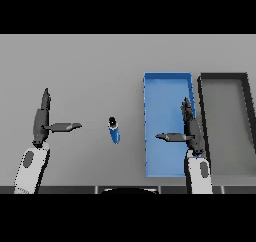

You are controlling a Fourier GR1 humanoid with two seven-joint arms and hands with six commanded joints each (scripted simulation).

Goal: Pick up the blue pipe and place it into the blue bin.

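Flat, plain grey table (pixel 90 66) fills most of the view, matte, no markings; nothing of the room shows past its far edge.

Landmark: shallow rectangular blue bin (pixel 148 136), long side running away from the robot, interior bare.

- Short blue pipe with a dark end (pixel 114 131) lies on the table just left of the blue bin, not touching it, dark end pointing away from the robot. Nothing holds it.
- Dark grey rectangular bin (pixel 225 77) sits just right of the blue bin, parallel, a narrow gap between their walls; it runs off the view's right edge.
- Right robot hand (pixel 190 128) sits over the blue bin's right wall, near end; fingers straight and pointing away from the robot, thumb stuck out sideways over the blue bin's floor. Spread wide, holding nothing.
- Left robot hand (pixel 41 121) is well left of the blue bin, pipe between them. Fingers straight, pointing away, thumb out sideways toward the pipe, tip short of it. Spread wide, holding nothing.

Both white-and-grey forearms enter from the lower edge.
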